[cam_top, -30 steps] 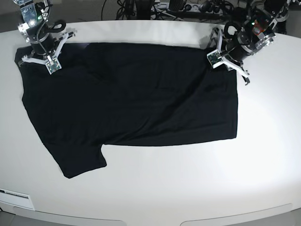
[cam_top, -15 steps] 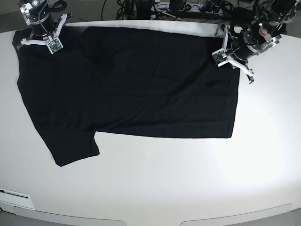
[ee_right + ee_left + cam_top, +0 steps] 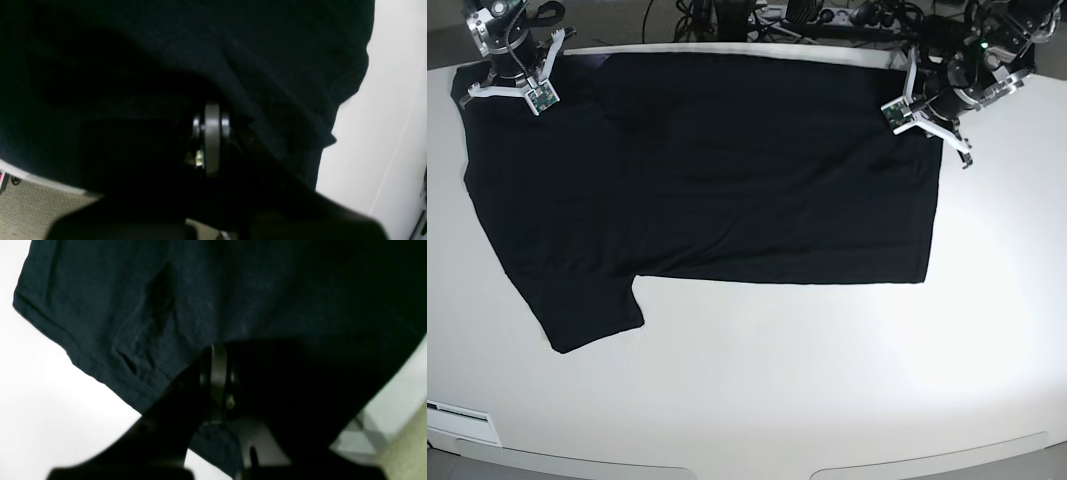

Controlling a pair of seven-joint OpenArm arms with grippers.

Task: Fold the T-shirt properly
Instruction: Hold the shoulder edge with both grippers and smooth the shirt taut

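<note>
The black T-shirt [image 3: 707, 170] lies spread flat on the white table [image 3: 827, 380], plain side up, with one sleeve [image 3: 587, 310] sticking out at the front left. My right gripper [image 3: 509, 92] is at the shirt's far left corner, shut on the cloth; the right wrist view shows its closed fingers [image 3: 212, 133] buried in black cloth [image 3: 267, 50]. My left gripper [image 3: 927, 122] is at the far right corner, shut on the cloth; the left wrist view shows its closed fingers [image 3: 215, 373] against the hem [image 3: 100, 350]. No print shows.
Cables and dark equipment [image 3: 767, 15] lie just beyond the table's far edge. A white label [image 3: 457, 420] sits at the front left edge. Beige floor [image 3: 33, 203] shows past the table edge in both wrist views.
Both grippers have pulled the shirt's far edge toward the back of the table. The whole shirt slid away from the front and lies flatter.
</note>
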